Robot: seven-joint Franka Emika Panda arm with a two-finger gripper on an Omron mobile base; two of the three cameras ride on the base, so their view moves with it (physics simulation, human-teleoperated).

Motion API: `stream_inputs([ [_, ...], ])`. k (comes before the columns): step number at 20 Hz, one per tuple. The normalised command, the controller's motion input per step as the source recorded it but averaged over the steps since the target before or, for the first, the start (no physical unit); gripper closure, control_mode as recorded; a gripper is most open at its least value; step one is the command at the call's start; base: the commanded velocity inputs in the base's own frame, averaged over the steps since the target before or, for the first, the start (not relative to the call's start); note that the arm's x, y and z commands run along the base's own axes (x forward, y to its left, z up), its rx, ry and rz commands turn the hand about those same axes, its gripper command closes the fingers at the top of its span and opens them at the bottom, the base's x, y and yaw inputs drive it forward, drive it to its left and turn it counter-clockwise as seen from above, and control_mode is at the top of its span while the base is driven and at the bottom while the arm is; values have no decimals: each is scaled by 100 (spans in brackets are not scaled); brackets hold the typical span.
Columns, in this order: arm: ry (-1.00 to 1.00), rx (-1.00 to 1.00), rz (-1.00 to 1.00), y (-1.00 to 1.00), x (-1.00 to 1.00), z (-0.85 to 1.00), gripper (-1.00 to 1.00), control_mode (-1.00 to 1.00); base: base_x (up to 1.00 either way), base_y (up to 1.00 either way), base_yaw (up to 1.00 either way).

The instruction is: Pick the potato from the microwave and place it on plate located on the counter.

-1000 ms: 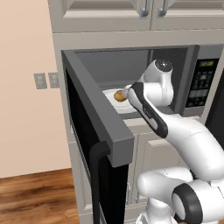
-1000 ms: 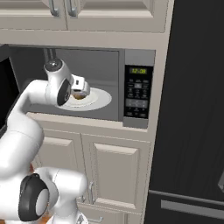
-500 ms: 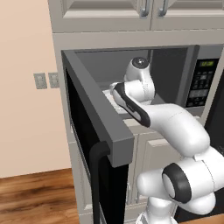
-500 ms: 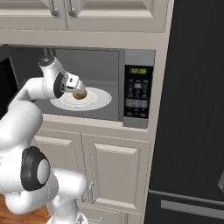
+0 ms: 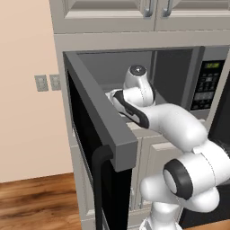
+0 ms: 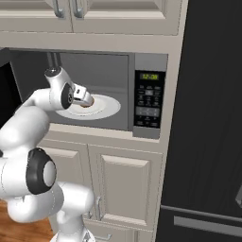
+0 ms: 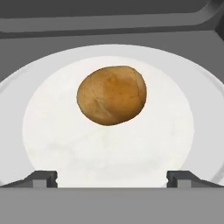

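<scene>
The microwave [image 6: 149, 97] stands with its black door [image 5: 96, 134] swung wide open to the left. Inside, the golden-brown potato [image 7: 111, 95] lies on a bright white round dish [image 7: 52, 127], slightly beyond the dish's middle. My gripper [image 7: 112, 179] is inside the cavity, low over the dish's near edge, and faces the potato from a short distance. It is open, and its two dark fingertips [image 7: 41, 178] stand far apart with nothing between them. From the right base the gripper [image 6: 89, 100] is just left of the potato [image 6: 87, 104]. The plate and the counter are out of view.
Pale cabinets [image 6: 127, 184] sit under the microwave and more hang above it. A tall black fridge [image 6: 208, 142] stands to the right. The open door's handle [image 5: 102, 188] juts out low on the left, over a wood floor [image 5: 36, 202].
The arm has swung left and reached deeper into the cavity. The hand has come down toward the dish's near edge, and the potato has stayed where it was.
</scene>
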Motion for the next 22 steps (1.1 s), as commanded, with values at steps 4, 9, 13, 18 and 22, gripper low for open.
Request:
stream_inputs([
  [4, 0, 0, 0, 0, 40, -11, -100, -100, 0, 0, 0],
  [9, 0, 0, -1, 0, 40, 0, -100, -100, 0, 0, 0],
  [13, 0, 0, -3, 0, 34, 0, -100, -100, 0, 0, 0],
  [18, 0, 0, -5, 0, 25, -10, -100, -100, 0, 0, 0],
  [22, 0, 0, -5, 0, 20, -18, -100, -100, 0, 0, 0],
])
